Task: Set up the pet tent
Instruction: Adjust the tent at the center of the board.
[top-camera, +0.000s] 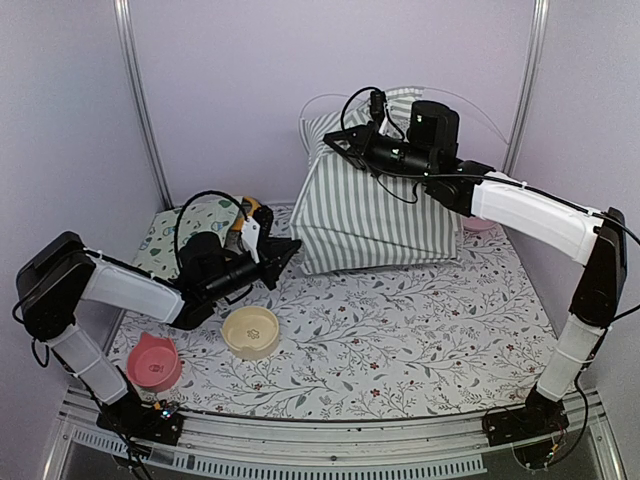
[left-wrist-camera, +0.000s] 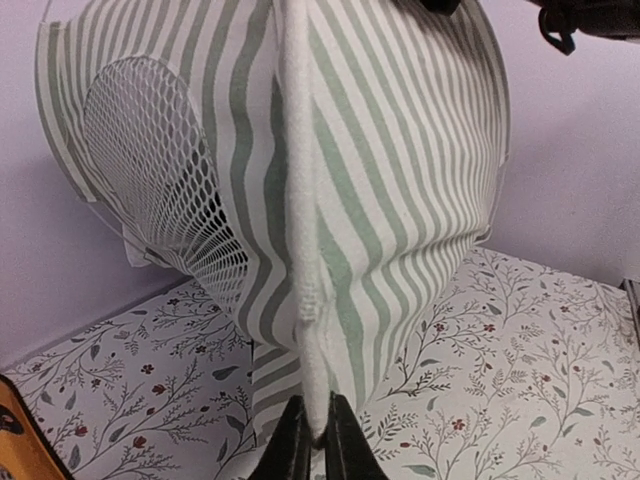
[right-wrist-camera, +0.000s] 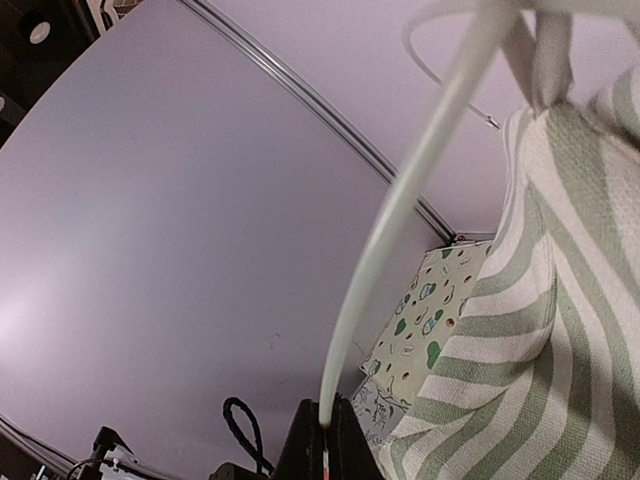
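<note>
Two pinches are in play. The left gripper (top-camera: 283, 250), at 9 o'clock above the table, has its fingers pressed together on the white corner seam (left-wrist-camera: 297, 200) of the pet tent (top-camera: 375, 215), low near the hem. The right gripper (top-camera: 335, 140), at 12 o'clock over the tent's top, is nipped tight on a thin white pole (right-wrist-camera: 400, 220).

The tent is held up at 12 to 1 o'clock above the floral cloth (top-camera: 400, 330), close to the back wall, slumped and lopsided. Its mesh panel (left-wrist-camera: 150, 170) lies at 9 o'clock of the seam.

Step in hand, as I read it: tension the frame so the fabric stands.
- The left should act as an anchor, holding the hem corner steady.
- The right should work the pole along its own curve, slowly, because a springy rod can squirt out of a narrow pinch.
- Pull away from the bowls at 7 o'clock.

Count:
- one tent
- one pole clearly seen, with faint white arcs behind the top that I cannot number
- two bowls, one pink (top-camera: 140, 350) and one cream (top-camera: 250, 312)
- one printed mat (top-camera: 195, 222) at 10 o'clock
- one floral cloth
- two arms
</note>
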